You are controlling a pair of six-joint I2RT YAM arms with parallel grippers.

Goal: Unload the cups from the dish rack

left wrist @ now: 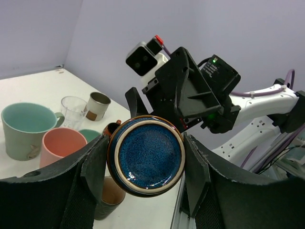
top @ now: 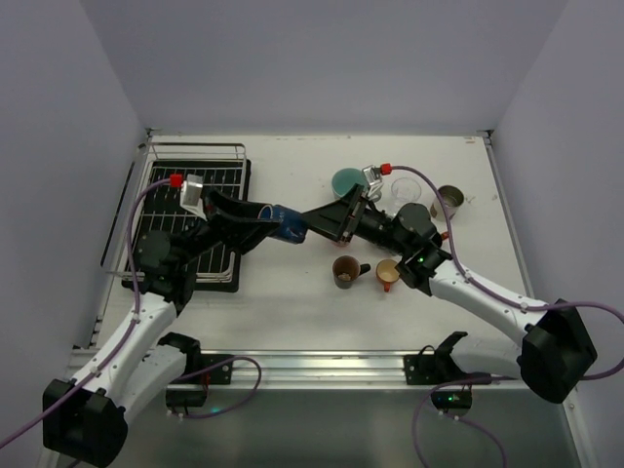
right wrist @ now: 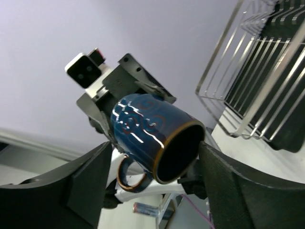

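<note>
A blue espresso cup [top: 289, 220] hangs on its side in the air between my two grippers, just right of the dish rack [top: 195, 148]. My left gripper [top: 270, 218] is shut on its base end; the blue glazed bottom [left wrist: 147, 156] fills the gap between the pads in the left wrist view. My right gripper [top: 314, 220] is open around the cup's mouth [right wrist: 178, 151]. One pad touches the rim and the other stands apart near the handle. No cup shows in the rack.
Cups stand right of centre: teal mug [top: 348, 181], clear glass [top: 405, 188], metal cup [top: 448, 202], brown cup [top: 346, 270], orange cup [top: 387, 274]. The left wrist view adds a salmon tumbler [left wrist: 59, 145]. The rack's wire rim [right wrist: 257, 86] is left of the cup and well below it.
</note>
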